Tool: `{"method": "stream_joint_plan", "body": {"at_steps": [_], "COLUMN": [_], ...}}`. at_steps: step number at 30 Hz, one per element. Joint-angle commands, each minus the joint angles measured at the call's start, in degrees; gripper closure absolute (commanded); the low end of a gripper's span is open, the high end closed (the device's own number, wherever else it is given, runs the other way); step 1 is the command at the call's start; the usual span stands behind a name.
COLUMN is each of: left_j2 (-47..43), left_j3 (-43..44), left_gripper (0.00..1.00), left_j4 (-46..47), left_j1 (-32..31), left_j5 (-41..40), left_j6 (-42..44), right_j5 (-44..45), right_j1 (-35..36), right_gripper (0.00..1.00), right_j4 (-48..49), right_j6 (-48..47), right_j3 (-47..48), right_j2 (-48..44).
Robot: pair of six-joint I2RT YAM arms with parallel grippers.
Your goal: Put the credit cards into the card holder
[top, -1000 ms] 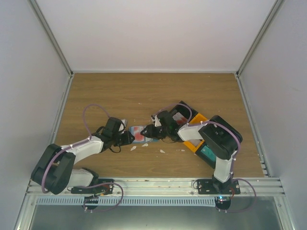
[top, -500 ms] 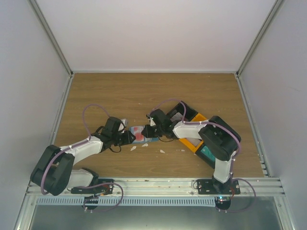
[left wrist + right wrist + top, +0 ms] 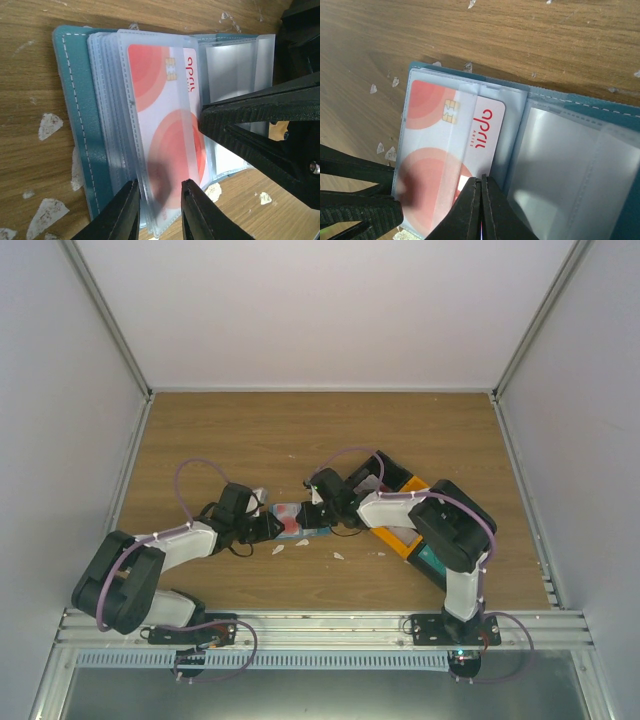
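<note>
1. Teal and stitched, the card holder (image 3: 75,100) lies open and flat on the wooden surface (image 3: 30,60) between the 2 arms. Its clear plastic leaves are fanned out, which exposes a pocket mouth.
2. 1 credit card (image 3: 165,125), white with red discs, sits most of the way inside the top leaf. Its lettered long edge pokes out toward the spine. I cannot make out any other cards.
3. The left end effector (image 3: 160,187) has its jaws only narrowly apart, with the tips over the near edge of that leaf. It looks placed to pin the leaf flat rather than clamp it, so the pocket would not slide or buckle. Whether the tips actually press on the plastic, I cannot tell.
4. The right end effector (image 3: 481,182) is fully closed, with nothing visibly between the fingers. Its joined tip touches the card's exposed long edge. A closed tip makes a single blunt pusher, which suits nudging a thin card sideways.
5. In my judgement this is the seating step: push toward the left arm until the card is fully inside the pocket.
6. The risk is that the tip rides over the card edge, or drags the whole holder along.
7. White flecks (image 3: 49,125) dot the wood around the holder and have nothing to do with the task.
</note>
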Motion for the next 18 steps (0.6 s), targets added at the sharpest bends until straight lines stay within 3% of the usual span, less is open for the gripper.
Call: {"method": "stream_joint_plan", "body": {"at_steps": [1,12,18], "left_j2": [-1.07,-5.36,-3.49], "left_j3": [-0.52,0.29,0.30], "left_gripper": [0.73,0.62,0.62], "left_j4": [3.34,-1.13,-0.09], "left_j1": [0.39,0.38,0.39], "left_j5": [1.59,-1.49,-0.22], "left_j6": [1.52,1.94,1.94], "right_j5": [1.24,1.17,1.13], "right_j1": [0.63,0.60,0.61], "right_gripper": [0.98,0.99,0.99], "right_j4": [-2.42,-2.03,-1.92], "right_j6": [-1.06,-1.01,-0.98], "right_j3": [0.24,-0.07,-0.21], "right_j2": [1.98,2.75,3.04]}}
